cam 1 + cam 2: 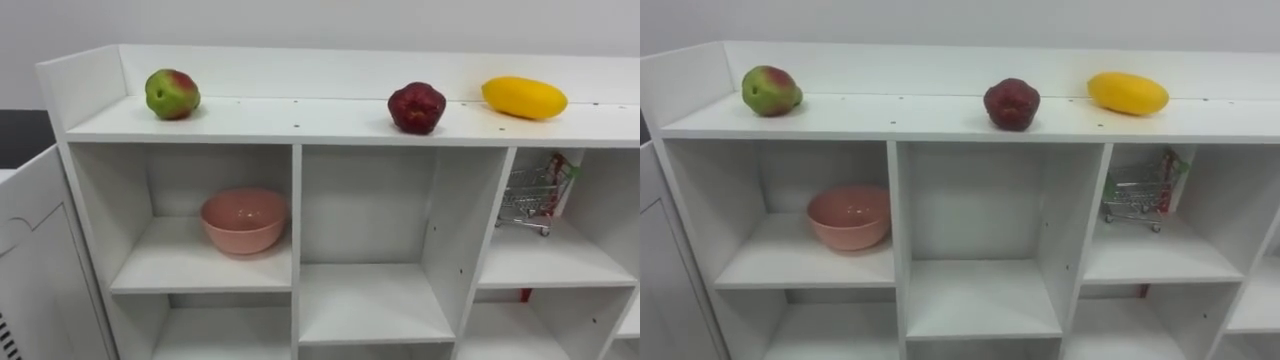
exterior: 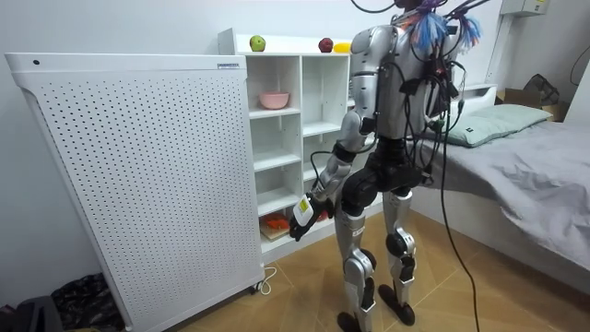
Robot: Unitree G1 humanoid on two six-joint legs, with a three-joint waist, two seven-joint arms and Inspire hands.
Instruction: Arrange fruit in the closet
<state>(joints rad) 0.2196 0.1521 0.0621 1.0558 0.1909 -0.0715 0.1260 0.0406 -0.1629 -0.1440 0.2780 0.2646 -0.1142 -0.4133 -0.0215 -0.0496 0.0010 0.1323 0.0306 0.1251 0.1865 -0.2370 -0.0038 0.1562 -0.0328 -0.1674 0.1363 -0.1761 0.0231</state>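
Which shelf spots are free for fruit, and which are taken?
The upper middle compartment is bare, between the pink bowl and the small cart. On top, a wide gap separates green apple and red apple; the yellow fruit crowds the right.

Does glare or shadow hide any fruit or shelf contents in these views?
Left eye view: even light, no glare; the green-red apple, dark red apple and yellow fruit cast only soft shadows; the pink bowl and toy cart sit in dimmer compartments, yet readable. Room view: evenly lit shelf unit.

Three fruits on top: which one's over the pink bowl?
The green-and-red apple, at the left end, over the compartment holding the pink bowl. The dark red fruit sits mid-shelf, the yellow fruit at the right.
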